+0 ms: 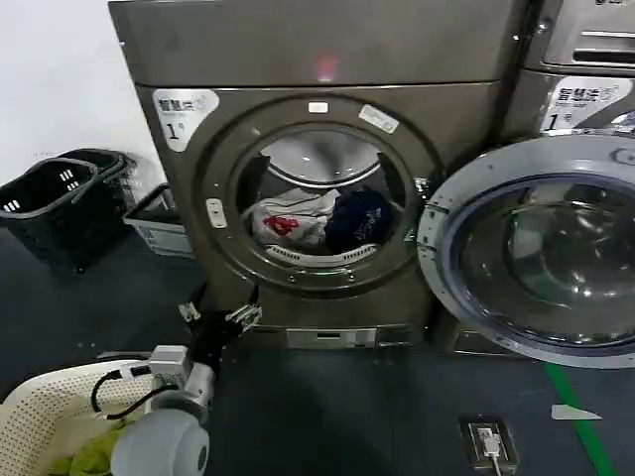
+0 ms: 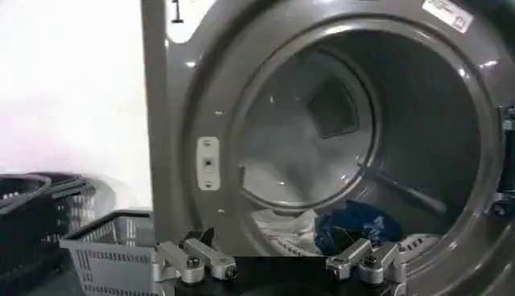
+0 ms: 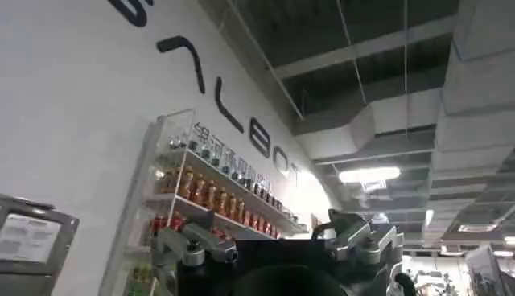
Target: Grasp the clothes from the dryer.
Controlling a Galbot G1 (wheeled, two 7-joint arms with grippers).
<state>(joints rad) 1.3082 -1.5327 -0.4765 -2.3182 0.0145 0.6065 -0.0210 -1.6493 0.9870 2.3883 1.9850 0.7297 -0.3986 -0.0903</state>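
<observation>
Left gripper (image 1: 218,319) open — below dryer (image 1: 317,59) port | clothes (image 1: 319,220) inside

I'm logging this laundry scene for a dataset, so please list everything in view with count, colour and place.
dryer: one, brownish-grey, centre, door swung open to its right
clothes: small heap, white with red patch and dark navy, inside the drum
second machine: one, silver, right of the dryer
baskets: two black, far left, on the floor
crate: one, grey, beside the dryer
hamper: one, cream, bottom left, holding yellow-green fabric
left gripper: open, low before the port
right gripper: open, pointed up toward the ceiling
</observation>
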